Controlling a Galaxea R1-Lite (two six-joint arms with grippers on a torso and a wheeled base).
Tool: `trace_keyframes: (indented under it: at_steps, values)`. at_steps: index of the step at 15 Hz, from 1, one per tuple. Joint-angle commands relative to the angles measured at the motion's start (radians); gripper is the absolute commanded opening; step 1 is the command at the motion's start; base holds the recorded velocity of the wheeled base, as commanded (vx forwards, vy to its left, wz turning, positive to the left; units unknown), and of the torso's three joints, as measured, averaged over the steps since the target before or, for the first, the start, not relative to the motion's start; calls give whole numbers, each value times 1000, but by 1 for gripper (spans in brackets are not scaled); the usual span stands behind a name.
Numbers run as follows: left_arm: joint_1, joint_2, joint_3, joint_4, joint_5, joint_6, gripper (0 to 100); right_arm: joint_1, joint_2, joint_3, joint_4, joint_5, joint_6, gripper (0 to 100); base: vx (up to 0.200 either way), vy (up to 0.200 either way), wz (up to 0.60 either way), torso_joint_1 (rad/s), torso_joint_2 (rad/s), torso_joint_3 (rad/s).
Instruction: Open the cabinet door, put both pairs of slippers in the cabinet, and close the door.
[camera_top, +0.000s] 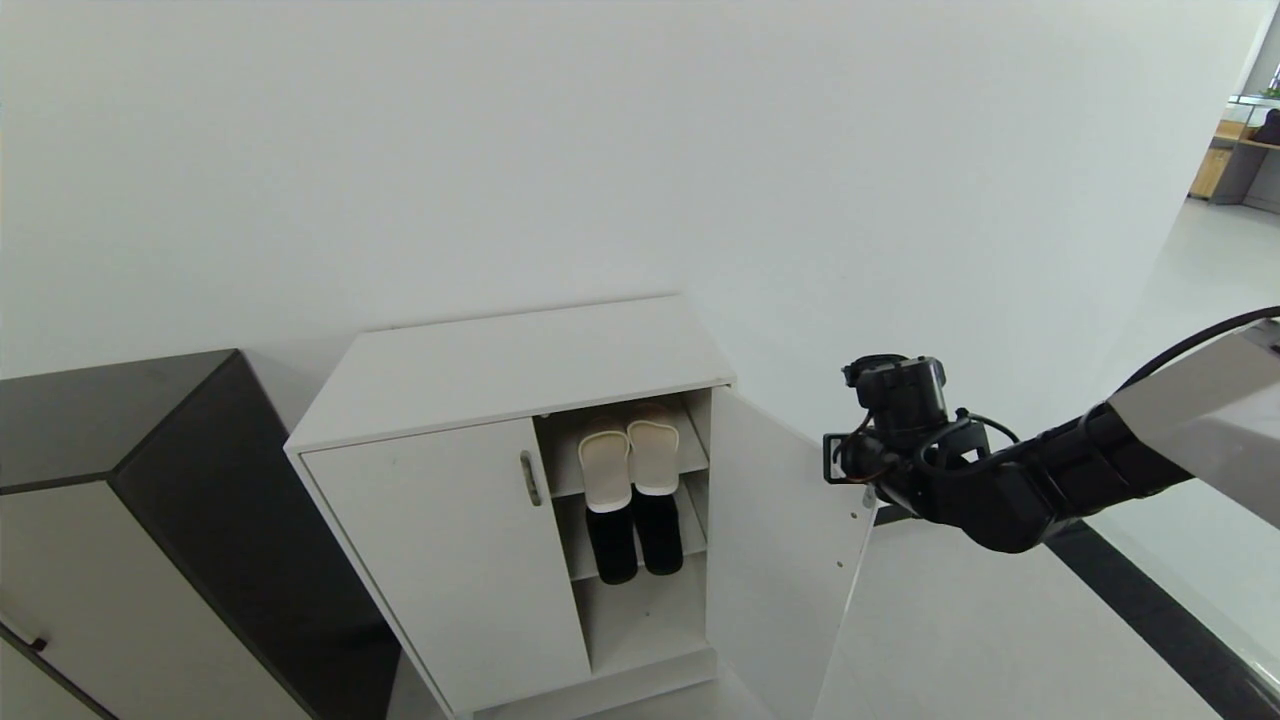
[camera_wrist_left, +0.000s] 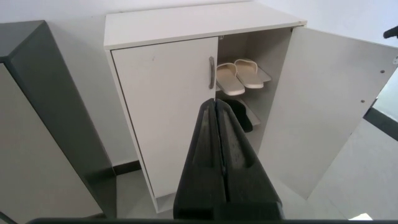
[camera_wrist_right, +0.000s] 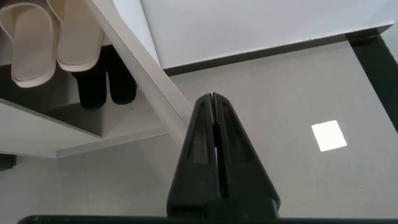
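White wall (camera_top: 600, 150) stood behind a white cabinet (camera_top: 520, 360), and a dark cabinet (camera_top: 150, 420) sat close on its left side. The cabinet's left door (camera_top: 440, 560) was shut, with a small handle (camera_top: 530, 478) near its inner edge. The right door (camera_top: 780, 540) hung wide open, so the shelves inside could be seen. A pair of cream slippers (camera_top: 630, 460) lay side by side on the top shelf, heels pointing out. A pair of black slippers (camera_top: 635, 540) lay on the shelf just under them (both pairs were inside the cabinet). The bottom shelf was bare. The right tool (camera_wrist_right: 213, 98) was up near the top outer corner of the open door, its two fingers pressed together with nothing between them. I could not tell if it touched the door. The left tool (camera_wrist_left: 215, 102) hung in front of the cabinet, well apart from it, fingers also together and holding nothing. The floor (camera_top: 1000, 640) was pale grey with a black stripe (camera_top: 1140, 600) running across it.
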Motion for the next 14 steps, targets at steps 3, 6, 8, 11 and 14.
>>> trace_keyframes:
  at_steps: [3, 6, 8, 11, 14]
  values:
    - [0, 1, 0, 0, 1, 0, 0, 1, 19, 1, -1, 0, 0, 0, 0, 0, 0, 0, 0, 0]
    - [0, 1, 0, 0, 0, 0, 0, 4, 22, 4, 0, -2, 1, 0, 0, 0, 0, 0, 0, 0]
    - [0, 1, 0, 0, 1, 0, 0, 19, 20, 7, -1, -3, 4, 0, 0, 0, 0, 0, 0, 0]
    - [0, 1, 0, 0, 1, 0, 0, 62, 4, 36, -21, -6, 4, 0, 0, 0, 0, 0, 0, 0]
    - [0, 1, 0, 0, 1, 0, 0, 144, -18, 88, -43, -11, 7, 0, 0, 0, 0, 0, 0, 0]
